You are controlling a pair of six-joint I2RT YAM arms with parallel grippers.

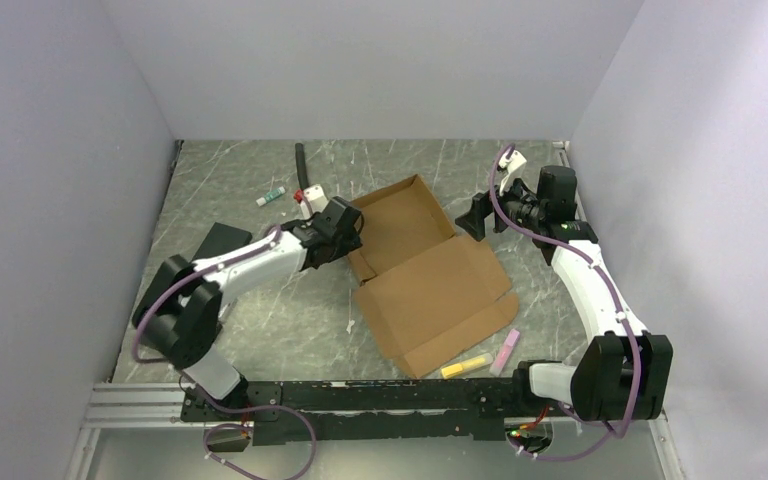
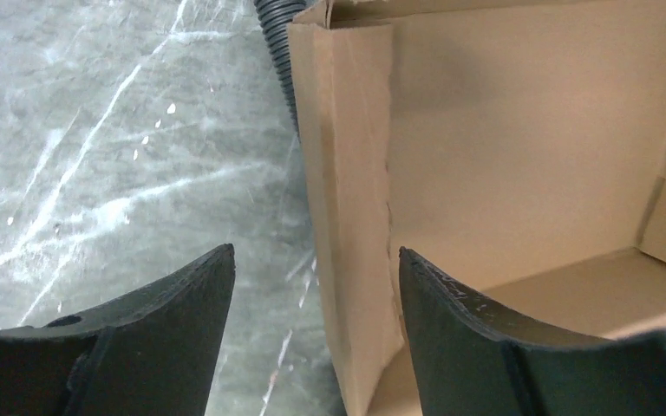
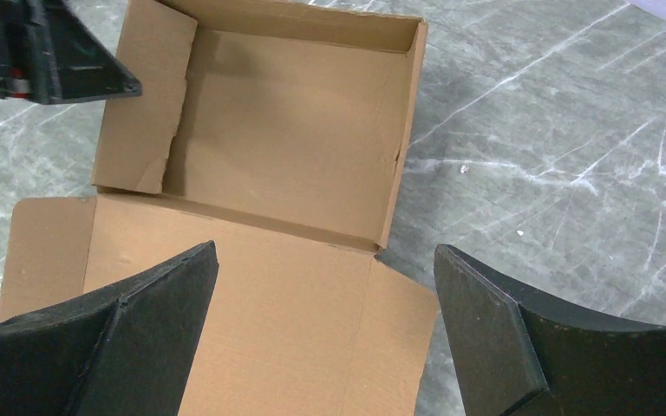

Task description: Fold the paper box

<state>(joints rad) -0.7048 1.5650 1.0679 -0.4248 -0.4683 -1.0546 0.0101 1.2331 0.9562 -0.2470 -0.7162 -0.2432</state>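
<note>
- Brown cardboard, the paper box (image 1: 425, 270), lies mid-table (image 1: 260, 320) between the two arms. Its tray half has walls raised at the far side, and its lid panel is spread flat toward the arms.
- The left gripper (image 2: 316, 260) sits at the tray's left wall with its fingers apart, one outside and one inside, so the wall stands in the gap. It looks unclamped, though I can't quite tell whether the inner finger brushes the cardboard.
- The right gripper (image 3: 325, 251) hangs above the box's right side, fingers spread wide and holding nothing.
- Risk: that left wall looks creased and only loosely upright. With nothing pinching it, it may spring outward and flatten.
- Risk: if the left arm pulls away at a slant, the inner finger could hook the wall and drag or spin the light box out of line for the right arm.
- Risk: a yellow marker (image 1: 465, 366) and a pink marker (image 1: 506, 350) lie just beside the lid's near edge. Lifting the lid carelessly could flick them, or one could end up trapped under the fold.
</note>
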